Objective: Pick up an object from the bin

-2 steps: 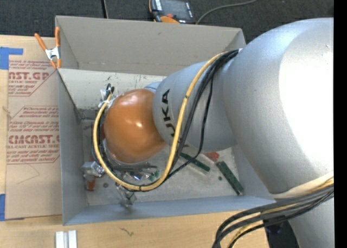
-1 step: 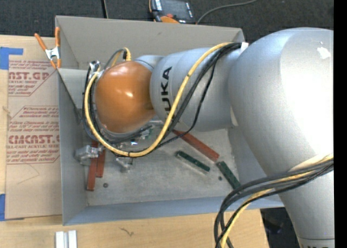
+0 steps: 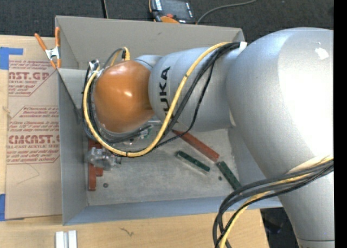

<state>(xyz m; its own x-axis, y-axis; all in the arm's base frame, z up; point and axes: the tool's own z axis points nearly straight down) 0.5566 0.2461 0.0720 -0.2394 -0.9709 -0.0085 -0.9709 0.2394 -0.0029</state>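
Grey bin floor (image 3: 157, 190) is taken first: by its near left corner a short red-brown stick (image 3: 93, 178) is seen, its long axis laid from near wall towards far, its far end just under the gripper (image 3: 101, 157). Whether the gripper is open or closed cannot be told. The descent is judged in hand; a closing across the stick's narrow width is called for next. Farther right, green sticks (image 3: 192, 161) are scattered.
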